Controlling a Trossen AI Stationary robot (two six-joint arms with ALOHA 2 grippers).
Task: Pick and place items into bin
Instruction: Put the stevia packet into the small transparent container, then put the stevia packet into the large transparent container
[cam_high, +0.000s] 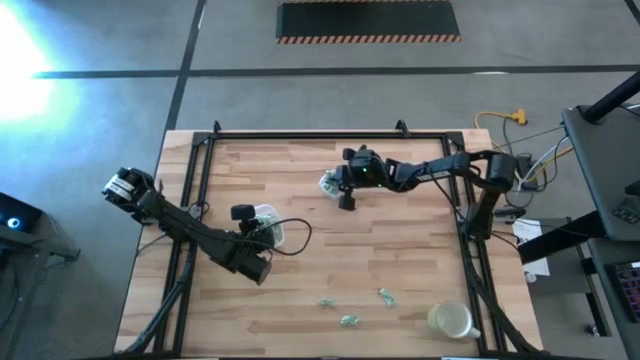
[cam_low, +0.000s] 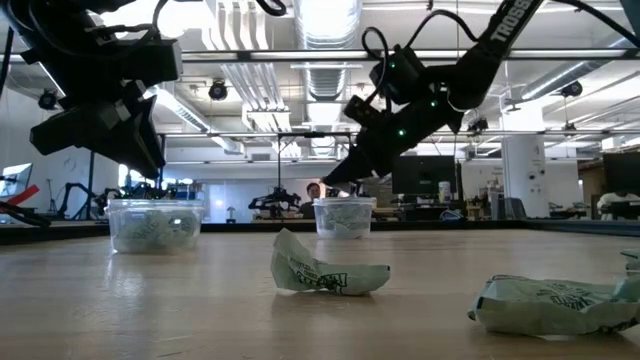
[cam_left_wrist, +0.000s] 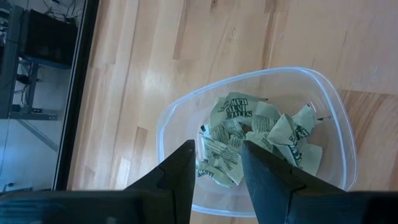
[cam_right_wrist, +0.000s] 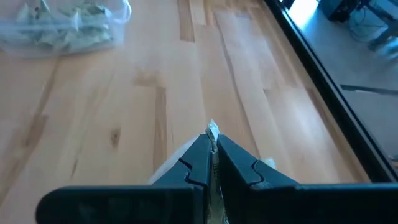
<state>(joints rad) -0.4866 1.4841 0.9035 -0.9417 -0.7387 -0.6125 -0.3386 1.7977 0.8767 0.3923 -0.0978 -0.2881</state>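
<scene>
While right fingers (cam_right_wrist: 212, 163) pinch one wrapped piece (cam_right_wrist: 212, 132), left fingers (cam_left_wrist: 217, 165) parted, empty, above filled container (cam_left_wrist: 333, 99)

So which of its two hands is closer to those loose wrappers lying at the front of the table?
Left. The left hand hangs over its clear tub, nearer the three loose wrappers. The right hand, pinching a wrapper, hangs farther back over the other tub.

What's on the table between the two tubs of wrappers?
Nothing: in the high view, only bare wood lies between the left tub and the right tub. The loose wrappers lie elsewhere, near the table's front edge.
</scene>
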